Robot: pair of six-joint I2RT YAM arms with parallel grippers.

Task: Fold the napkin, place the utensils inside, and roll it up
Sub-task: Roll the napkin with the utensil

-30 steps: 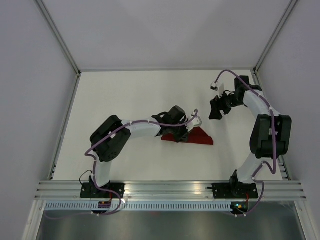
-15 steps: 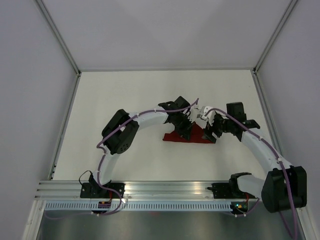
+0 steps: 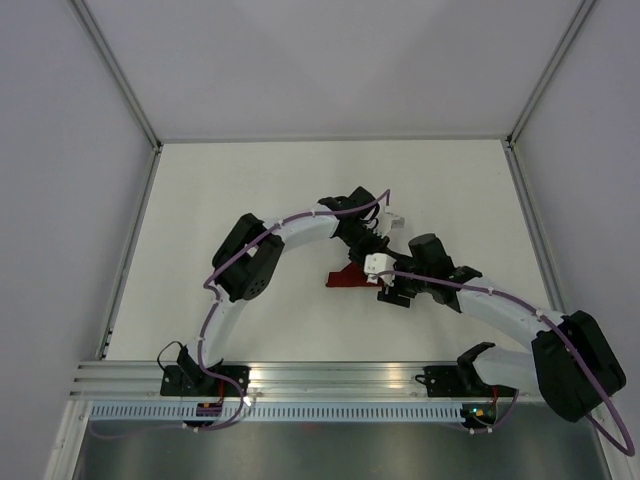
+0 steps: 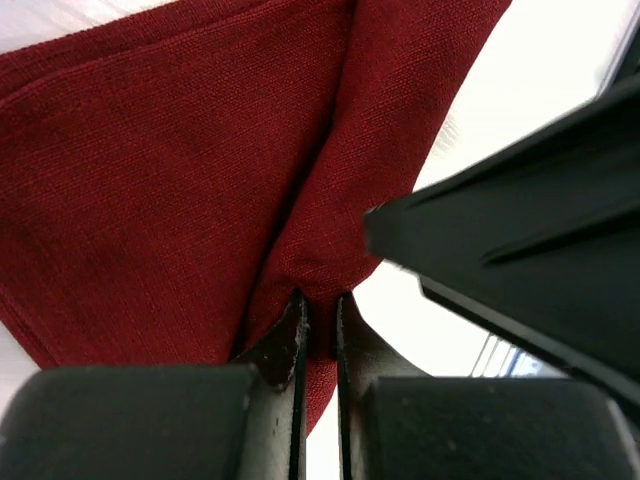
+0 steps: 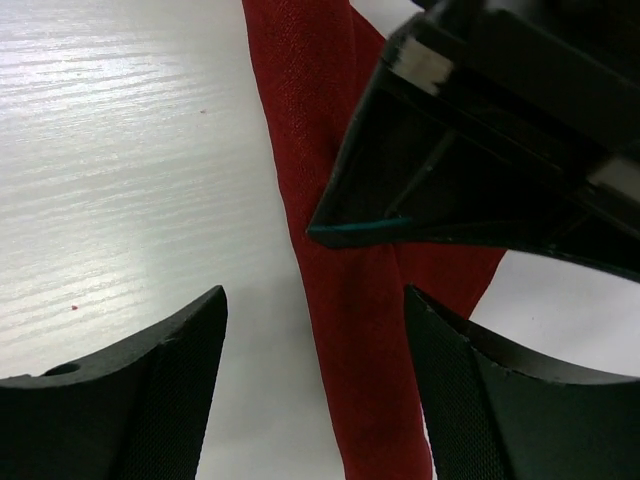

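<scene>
Napkin (image 3: 343, 279) lies on the table (image 3: 220, 190), its right part hidden under both wrists. Left wrist view: left gripper (image 4: 318, 312) pinches a raised fold, the other arm's black finger (image 4: 520, 270) crowding close. Right wrist view: right gripper (image 5: 315, 345) gapes astride the cloth, left gripper looming over it.

You look down on a white table (image 3: 250, 190) boxed in by plain pale grey panels: a back wall (image 3: 330, 60), a left wall (image 3: 60, 200) and a right wall (image 3: 600, 170). Slim aluminium posts (image 3: 115, 75) run up the corners where the panels meet. Along your near edge lies a ribbed aluminium rail (image 3: 340, 375), a slotted white strip (image 3: 340, 411) just below it, then a dark grey surface (image 3: 340, 450). The light is soft and even. Close up, the tabletop shows fine streaks under a bright sheen (image 5: 120, 130).
</scene>
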